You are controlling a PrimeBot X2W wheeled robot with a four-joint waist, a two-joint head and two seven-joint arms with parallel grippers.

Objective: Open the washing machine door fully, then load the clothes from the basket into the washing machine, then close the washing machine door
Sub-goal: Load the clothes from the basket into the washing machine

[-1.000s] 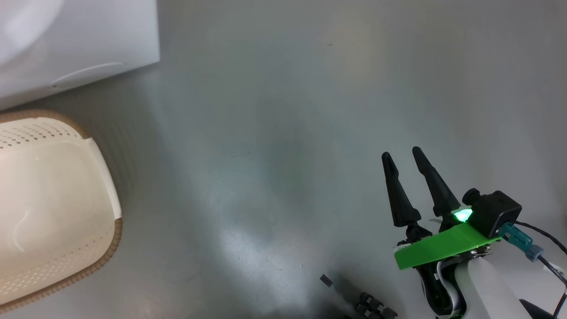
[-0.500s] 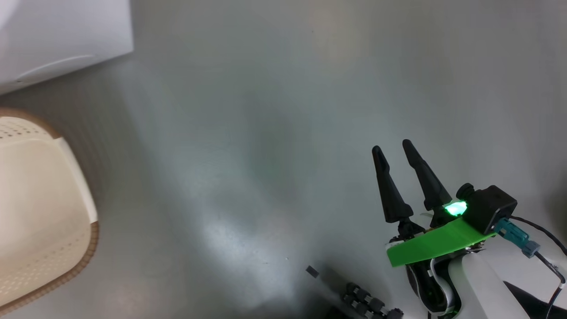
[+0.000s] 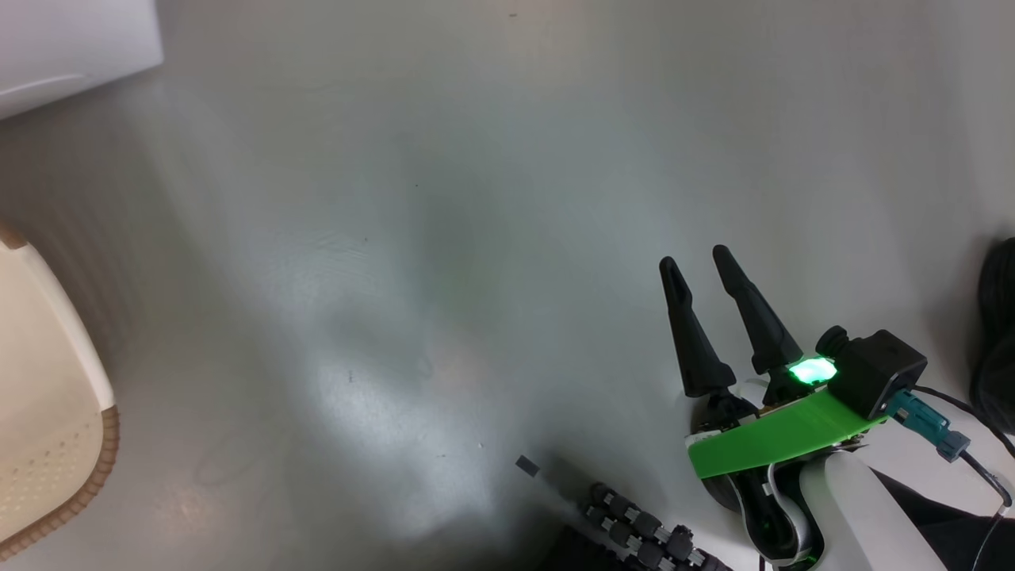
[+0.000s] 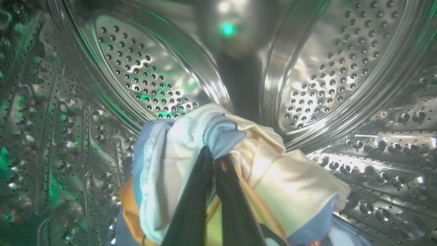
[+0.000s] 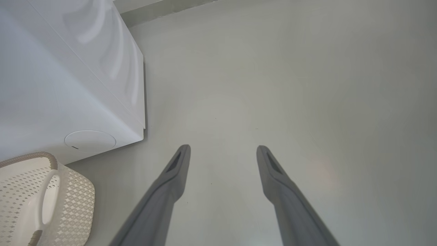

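The left gripper (image 4: 215,160) is reaching deep into the steel drum (image 4: 153,78), and its fingers are pinching tight on the clothes (image 4: 280,177). Pale blue, cream and orange fabric is bunching up around the fingertips. So the load is hanging inside the washer (image 5: 68,85), above the drum wall, and not yet let go.

This bundle is looking soft, light and limp. It is going to sag and drape rather than hold a shape, and loose ends may trail behind. The grip is sitting on a gathered fold near the middle, which is the sensible place, since a single edge would let the rest dangle. Opening the fingers should be enough to drop it.

The left wrist view is giving us the drum and the load. The head view is looking down at grey floor (image 3: 476,238), where the right gripper (image 3: 695,256) is hovering with fingers spread and nothing between them. The basket (image 3: 103,444) is peeking in at the left edge, and what shows of its inside is looking bare. The right wrist view is adding the basket's white handle and perforated wall just beside the washer's round cover (image 5: 90,140).
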